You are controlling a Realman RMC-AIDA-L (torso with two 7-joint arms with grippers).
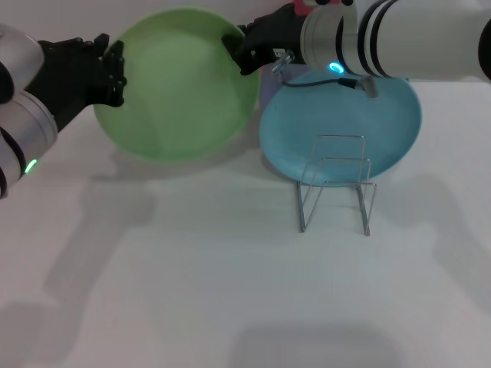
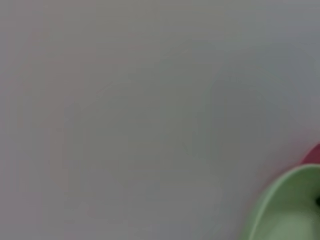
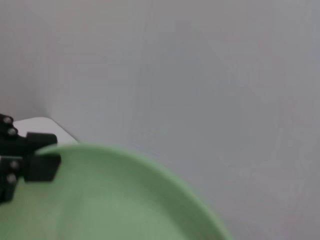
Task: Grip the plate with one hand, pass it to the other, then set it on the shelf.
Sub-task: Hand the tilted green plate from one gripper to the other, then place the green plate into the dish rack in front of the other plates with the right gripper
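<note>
Plate: held up over the table's far left, gripped at opposite rims by your left tool and right tool; shelf lies right of it, nearer your right arm.

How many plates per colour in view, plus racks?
Light green plate: 1, held up between the left end effector and the right end effector
Turquoise plate: 1, on the table behind the rack
Lavender plate: 1, only a sliver shows
Pink plate: 1, partly hidden behind the right arm
Wire rack: 1, holding nothing
Total: 5
</note>
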